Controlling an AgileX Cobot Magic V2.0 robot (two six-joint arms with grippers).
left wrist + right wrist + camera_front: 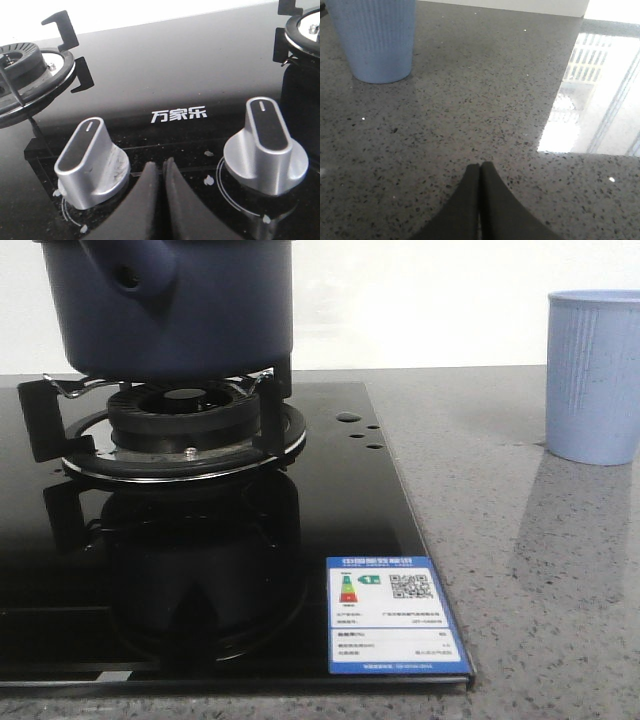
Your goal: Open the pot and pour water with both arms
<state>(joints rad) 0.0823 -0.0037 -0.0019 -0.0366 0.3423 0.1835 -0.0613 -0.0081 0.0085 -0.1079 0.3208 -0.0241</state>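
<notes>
The dark navy-blue pot (190, 315) sits on the black burner grate (165, 420) at the top left of the front view; its stubby handle with a hole (128, 270) faces the camera. Its top is cut off by the frame, so no lid shows. My left gripper (160, 167) is shut and empty, low over the black glass hob between two silver knobs. My right gripper (480, 167) is shut and empty, low over the grey speckled counter, with the light blue ribbed cup (372, 40) ahead of it. Neither arm shows in the front view.
The light blue cup (595, 375) stands on the grey counter right of the hob. Two silver knobs (90, 162) (266, 147) flank my left gripper. A second burner (30, 75) is on the hob's other side. A blue energy label (392, 615) is at the hob's front corner.
</notes>
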